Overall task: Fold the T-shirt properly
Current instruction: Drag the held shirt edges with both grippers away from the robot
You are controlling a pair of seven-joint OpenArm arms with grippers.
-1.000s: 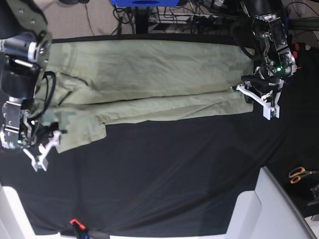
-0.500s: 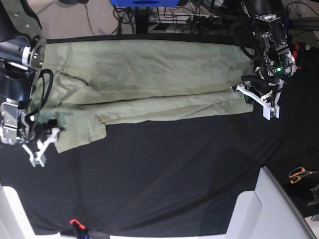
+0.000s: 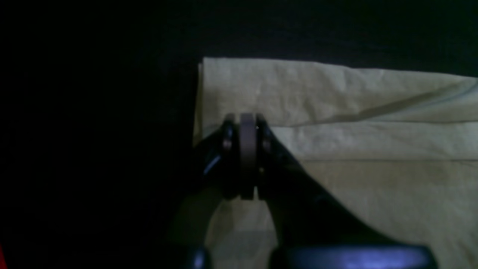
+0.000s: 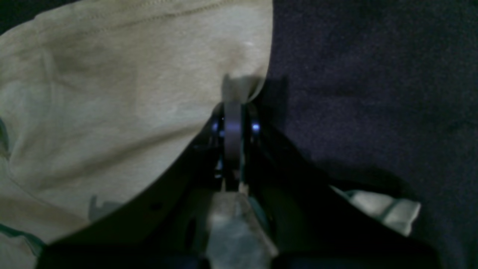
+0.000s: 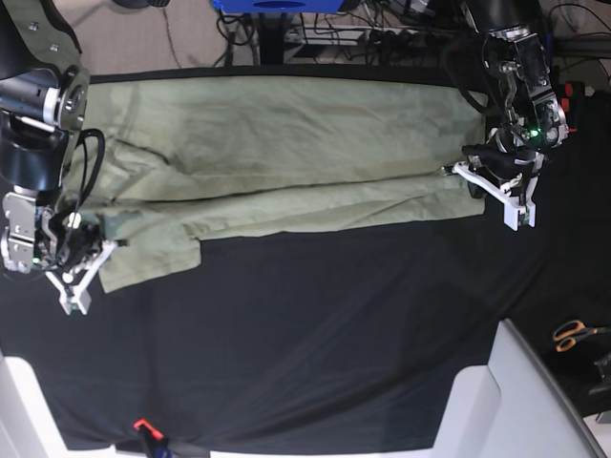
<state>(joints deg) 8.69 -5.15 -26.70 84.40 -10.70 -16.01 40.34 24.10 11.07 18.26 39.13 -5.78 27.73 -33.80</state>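
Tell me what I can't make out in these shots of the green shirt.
- Left wrist view: pale sage-green cotton T-shirt hem corner, hidden behind the left end effector.
- Right wrist view: fabric edge behind the right end effector; blurred.
- Base view: collar label, too small.

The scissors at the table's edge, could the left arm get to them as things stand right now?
Probably not right away. The left gripper is shut on the T-shirt at its hem corner, so it would have to let go first. Otherwise only bare black cloth lies between it and the scissors.
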